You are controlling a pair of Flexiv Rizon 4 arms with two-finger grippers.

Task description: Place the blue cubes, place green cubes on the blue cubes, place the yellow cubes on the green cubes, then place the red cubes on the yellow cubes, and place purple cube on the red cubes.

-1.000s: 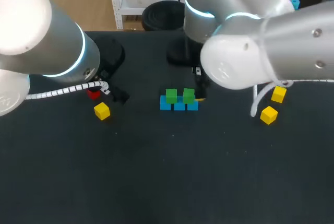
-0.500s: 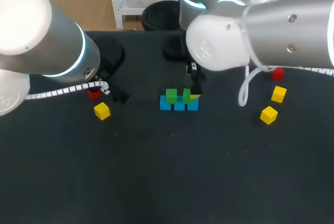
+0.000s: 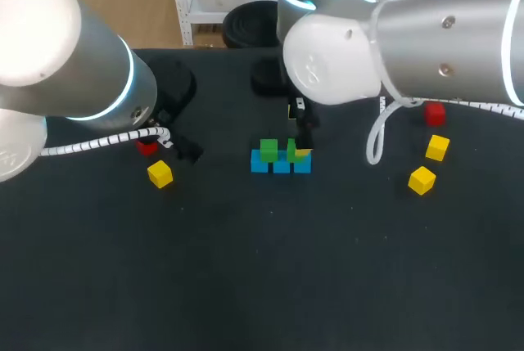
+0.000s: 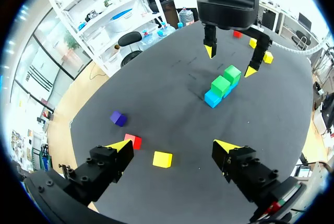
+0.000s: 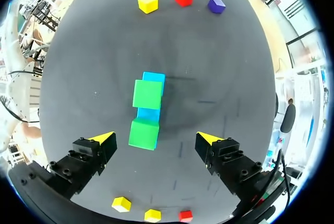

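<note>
- Your right gripper [image 5: 154, 139] hangs spread over the block stack [image 3: 281, 157] mid-table; both fingers [image 5: 100, 138] stand clear of the near green cube [image 5: 143, 133].
- The right arm [image 3: 393, 40] overhangs the far side of the stack; the table [image 3: 270, 269] in front lies open.
- Your left gripper [image 4: 175, 148] is spread above a yellow cube [image 4: 162, 159], a red cube [image 4: 132, 140] close beside.
- The right-hand red cube [image 3: 435, 112] and right-hand yellow cubes [image 3: 422, 180] cluster well apart from the stack, leaving a wide bare lane between.

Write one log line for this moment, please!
stage: green cubes on blue cubes, yellow cubes unstacked | right gripper: open, over green cubes | left gripper: open, empty
</note>
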